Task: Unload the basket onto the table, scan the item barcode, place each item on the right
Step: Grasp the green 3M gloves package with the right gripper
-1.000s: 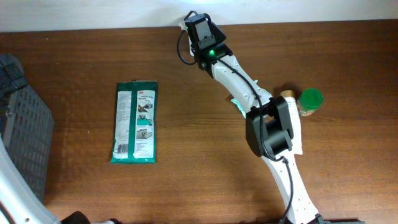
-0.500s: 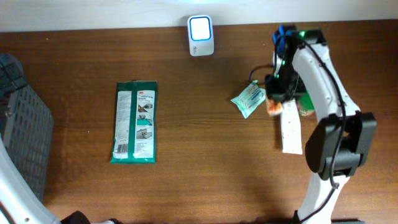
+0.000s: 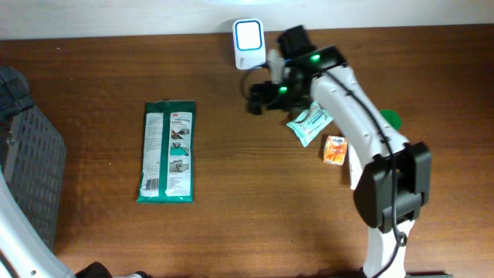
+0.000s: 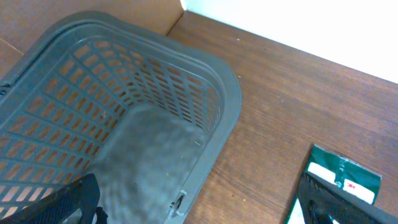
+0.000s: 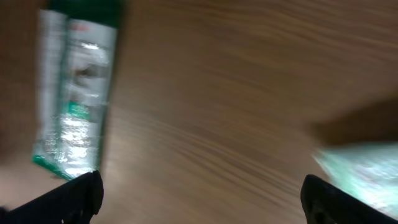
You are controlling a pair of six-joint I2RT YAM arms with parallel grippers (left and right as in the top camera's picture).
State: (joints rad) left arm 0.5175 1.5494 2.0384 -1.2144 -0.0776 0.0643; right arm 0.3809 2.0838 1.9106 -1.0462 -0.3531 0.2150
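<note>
As I read the overhead view, scanner [image 3: 248, 44]: at the far edge of the table [image 3: 231, 224], screen lit.
Right gripper [image 3: 261, 93]: just beside the scanner; on its wrist camera I see its 2 fingers wide apart with nothing between them.
Left gripper [image 4: 202, 205]: spread wide, empty, over the grey basket [image 4: 230, 106].
Green pack [image 3: 167, 151]: flat on the table, well apart from both grippers.
Teal sachet [image 3: 309, 123]: near the right gripper, an orange packet [image 3: 334, 149] close by.
</note>
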